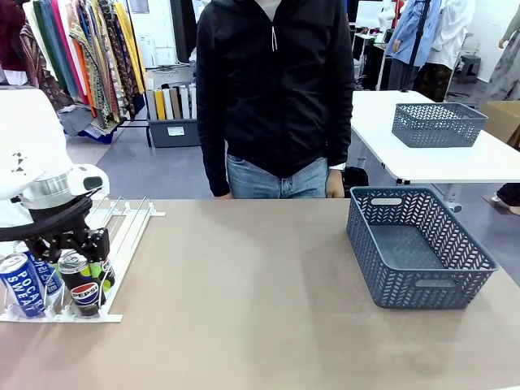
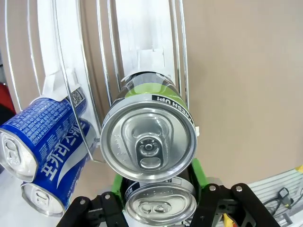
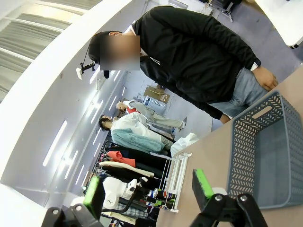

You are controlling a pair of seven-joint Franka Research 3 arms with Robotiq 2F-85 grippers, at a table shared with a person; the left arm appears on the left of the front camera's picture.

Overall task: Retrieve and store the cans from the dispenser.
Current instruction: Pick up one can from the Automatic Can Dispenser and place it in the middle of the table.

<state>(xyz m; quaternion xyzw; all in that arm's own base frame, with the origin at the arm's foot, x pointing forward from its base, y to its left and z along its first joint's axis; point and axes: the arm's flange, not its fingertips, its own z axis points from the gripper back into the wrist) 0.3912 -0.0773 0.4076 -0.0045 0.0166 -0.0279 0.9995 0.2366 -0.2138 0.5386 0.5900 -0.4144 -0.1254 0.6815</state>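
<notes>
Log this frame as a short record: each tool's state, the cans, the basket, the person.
left tool: shut on a silver-topped can at the low end of the white wire-railed dispenser
right tool: open, nothing between its pads
other cans: green-and-black can next in the same lane; blue Pocari Sweat cans in the neighbouring lane
basket: grey plastic mesh basket on the table's right side, no can in it
person: standing at the far side, black jacket, arms down
</notes>
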